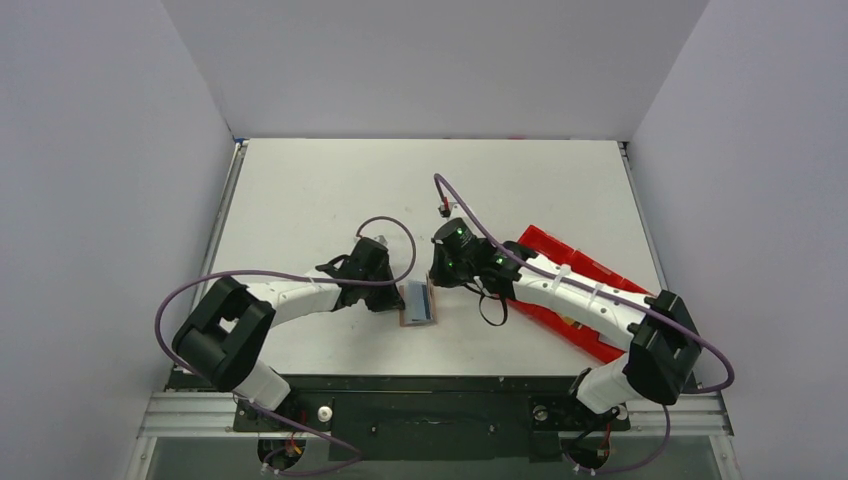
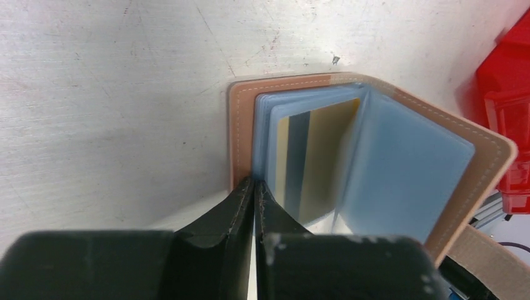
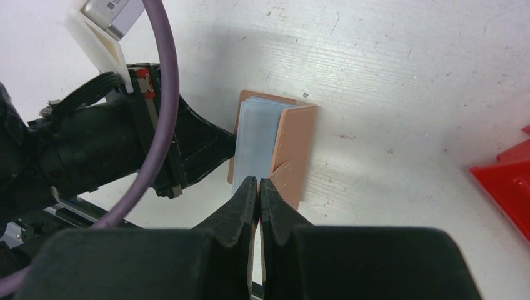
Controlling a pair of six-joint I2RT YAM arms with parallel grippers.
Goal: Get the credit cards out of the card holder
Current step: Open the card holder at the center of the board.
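Observation:
The card holder [image 1: 418, 303] is a small brown leather bifold that stands open on the table between my two grippers. In the left wrist view its light blue sleeves [image 2: 400, 169] fan open, and a gold credit card with a dark stripe [image 2: 322, 156] sits in one sleeve. My left gripper [image 2: 254, 182] is shut on the holder's left brown cover; it is at the holder's left in the top view [image 1: 393, 297]. My right gripper [image 3: 259, 181] is shut on the other brown cover [image 3: 290, 144], which it holds raised; it is at the holder's right in the top view [image 1: 437, 283].
A long red plastic tray [image 1: 545, 246] lies at the right, partly under my right arm; its corner shows in the left wrist view [image 2: 506, 106] and the right wrist view [image 3: 509, 181]. Purple cables loop above both wrists. Grey walls enclose the table.

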